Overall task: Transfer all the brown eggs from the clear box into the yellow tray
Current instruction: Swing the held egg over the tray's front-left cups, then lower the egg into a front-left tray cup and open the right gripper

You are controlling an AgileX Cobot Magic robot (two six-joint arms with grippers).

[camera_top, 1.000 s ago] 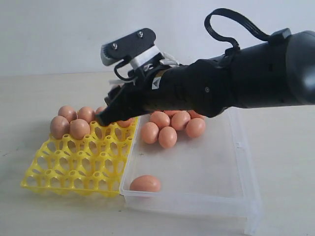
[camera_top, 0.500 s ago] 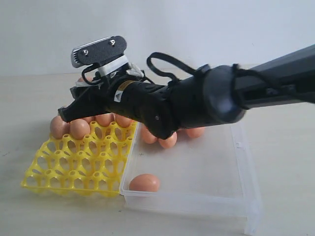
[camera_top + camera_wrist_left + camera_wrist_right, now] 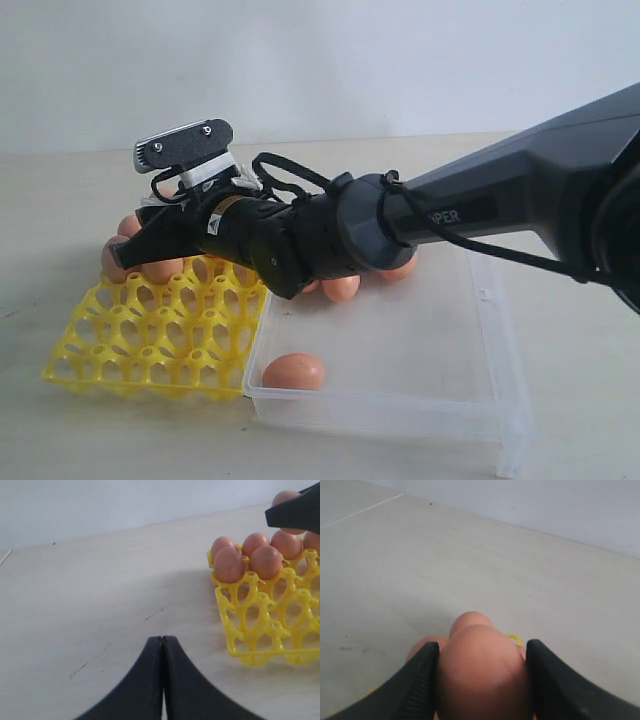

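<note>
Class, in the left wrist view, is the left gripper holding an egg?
No: the left gripper has its jaws pressed together with nothing between them.

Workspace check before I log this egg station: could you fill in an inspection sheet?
Surface: pale table, faint scuffs.
Job's things: yellow tray with eggs in its far rows; clear box with one egg near a front corner, more at the far end behind the arm.
Clutter: nothing seen.
Claws: right claw shut on an egg over the tray; left claw shut, empty.
Cables: black cable looped at the right wrist.
Surroundings: plain wall.
</note>
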